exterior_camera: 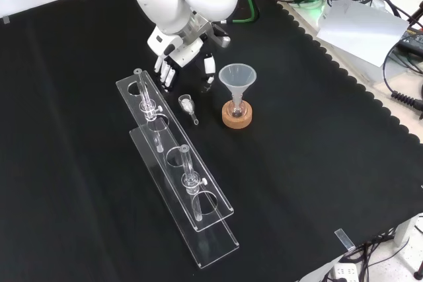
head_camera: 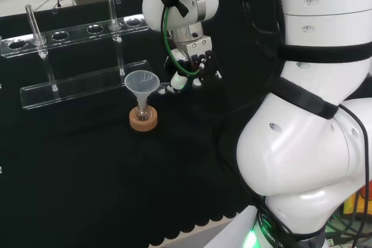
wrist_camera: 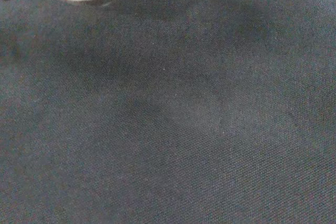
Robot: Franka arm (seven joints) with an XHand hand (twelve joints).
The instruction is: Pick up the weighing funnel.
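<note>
The hand [exterior_camera: 177, 63] hangs low over the desk [exterior_camera: 317, 163], up toward the far edge in the front view. Its fingers [exterior_camera: 165, 76] point down, fairly straight, with the thumb [exterior_camera: 209, 64] spread off to one side. It is open and has hold of nothing.

The weighing funnel [exterior_camera: 188, 105] lies flat on the black cloth just in front of the hand, not touching it. It sits between the clear rack [exterior_camera: 211, 219] and the funnel [exterior_camera: 238, 78], well away from every desk edge.

I think the little piece is very light, hard and smooth - so it could slip or skid away if it gets poked. It looks like thin glass or plastic and might break if squeezed or dropped. The wider scoop end looks like the best place to pinch it, one finger on each side. The thin stem looks too small to catch.

Counting: one weighing funnel, and one big funnel, which stands in one small flask on one cork ring [exterior_camera: 236, 119]. There is one rack too - and two glass tubes [exterior_camera: 145, 94] stand up in it.
</note>
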